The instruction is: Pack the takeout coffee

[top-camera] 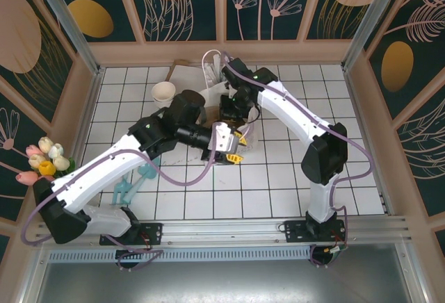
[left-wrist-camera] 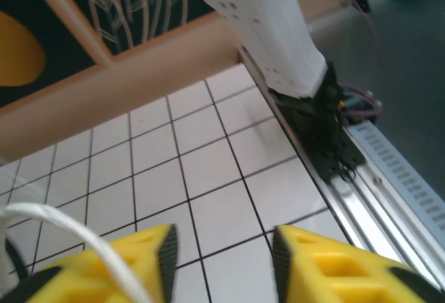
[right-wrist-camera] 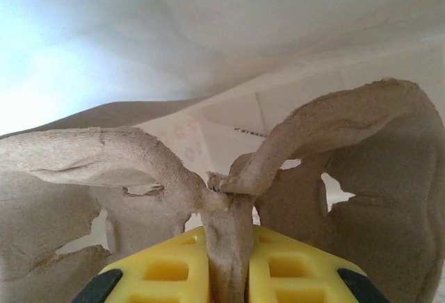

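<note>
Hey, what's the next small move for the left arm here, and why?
Probably ease the left pincer back from the white loop: its jaws stand apart, empty, while the right pincer clamps the brown pulp carrier.

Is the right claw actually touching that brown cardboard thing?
Touching. The right wrist view shows the right gripper pinched shut on the brown cardboard carrier at its middle rib, no gap.

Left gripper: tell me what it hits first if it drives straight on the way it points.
Probably the white tiled table, just ahead of the left gripper; nothing lies between. The right arm's base stands beyond, though depth is unclear.
</note>
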Controlling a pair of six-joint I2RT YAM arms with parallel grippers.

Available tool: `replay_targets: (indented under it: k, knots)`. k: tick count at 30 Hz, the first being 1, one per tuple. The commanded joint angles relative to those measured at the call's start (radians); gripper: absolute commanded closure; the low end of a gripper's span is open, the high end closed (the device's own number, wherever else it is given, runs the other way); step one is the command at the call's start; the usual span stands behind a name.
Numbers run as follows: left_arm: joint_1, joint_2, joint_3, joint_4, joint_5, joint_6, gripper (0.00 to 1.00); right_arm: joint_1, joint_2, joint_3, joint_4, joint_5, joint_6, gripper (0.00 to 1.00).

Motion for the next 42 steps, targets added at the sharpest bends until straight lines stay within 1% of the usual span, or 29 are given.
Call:
replay_targets:
  k: [1, 2, 3, 5, 7, 9, 10, 13, 16, 18, 20, 21, 23, 25, 27, 29, 30, 33, 36, 38, 40, 41, 42]
  knots:
    - [0.014, -0.105, -0.094, 0.247, -0.049, -0.164, 0.44, 0.012, -0.052, -0.051, 0.033, 0.031, -0.037, 0.84]
    - [0.02, -0.131, -0.122, 0.299, -0.073, -0.199, 0.4, 0.015, -0.058, -0.064, 0.038, 0.032, -0.045, 0.84]
    - [0.03, -0.164, -0.156, 0.352, -0.106, -0.246, 0.32, 0.018, -0.063, -0.076, 0.045, 0.034, -0.051, 0.84]
    - [0.056, -0.219, -0.212, 0.436, -0.157, -0.334, 0.21, 0.023, -0.073, -0.096, 0.057, 0.036, -0.07, 0.84]
    - [0.094, -0.275, -0.277, 0.519, -0.219, -0.448, 0.1, 0.024, -0.077, -0.106, 0.06, 0.038, -0.084, 0.84]
    - [0.129, -0.317, -0.318, 0.576, -0.305, -0.548, 0.05, 0.026, -0.076, -0.108, 0.055, 0.039, -0.101, 0.84]
    - [0.143, -0.332, -0.349, 0.6, -0.386, -0.601, 0.02, 0.025, -0.075, -0.108, 0.051, 0.043, -0.109, 0.84]
    - [0.173, -0.334, -0.357, 0.622, -0.649, -0.756, 0.01, 0.028, -0.071, -0.1, 0.042, 0.056, -0.134, 0.84]
    - [0.208, -0.286, -0.3, 0.549, -0.889, -0.958, 0.01, 0.03, -0.065, -0.091, 0.043, 0.07, -0.151, 0.84]
    - [0.218, -0.231, -0.243, 0.445, -1.001, -1.053, 0.01, 0.033, -0.064, -0.094, 0.056, 0.068, -0.16, 0.84]
    - [0.219, -0.179, -0.185, 0.333, -1.064, -1.122, 0.02, 0.039, -0.059, -0.096, 0.057, 0.076, -0.17, 0.84]
    - [0.22, -0.155, -0.159, 0.284, -1.061, -1.141, 0.02, 0.045, -0.058, -0.095, 0.053, 0.084, -0.179, 0.84]
    - [0.22, -0.118, -0.109, 0.201, -1.018, -1.167, 0.02, 0.053, -0.051, -0.096, 0.042, 0.102, -0.197, 0.84]
    - [0.22, -0.09, -0.065, 0.121, -0.959, -1.198, 0.05, 0.058, -0.043, -0.09, 0.027, 0.118, -0.21, 0.84]
    - [0.22, -0.062, -0.017, 0.025, -0.901, -1.233, 0.1, 0.063, -0.04, -0.085, 0.016, 0.129, -0.219, 0.84]
    - [0.22, -0.052, 0.002, -0.043, -0.877, -1.259, 0.14, 0.065, -0.039, -0.081, 0.012, 0.133, -0.223, 0.84]
    - [0.22, -0.056, -0.002, -0.07, -0.866, -1.268, 0.14, 0.066, -0.042, -0.08, 0.012, 0.133, -0.225, 0.84]
    - [0.22, -0.069, -0.005, -0.136, -0.83, -1.291, 0.14, 0.066, -0.038, -0.079, 0.01, 0.139, -0.235, 0.84]
    - [0.22, -0.074, -0.005, -0.166, -0.756, -1.32, 0.14, 0.068, -0.024, -0.062, -0.007, 0.158, -0.25, 0.84]
    - [0.22, -0.074, -0.015, -0.171, -0.723, -1.334, 0.16, 0.069, -0.012, -0.049, -0.015, 0.165, -0.26, 0.84]
    - [0.22, -0.071, -0.028, -0.177, -0.716, -1.339, 0.18, 0.071, -0.004, -0.034, -0.023, 0.17, -0.264, 0.83]
    - [0.22, -0.069, -0.036, -0.18, -0.722, -1.341, 0.2, 0.071, 0.0, -0.03, -0.023, 0.172, -0.266, 0.84]
    - [0.219, -0.067, -0.044, -0.178, -0.73, -1.343, 0.25, 0.072, 0.001, -0.028, -0.022, 0.174, -0.267, 0.84]
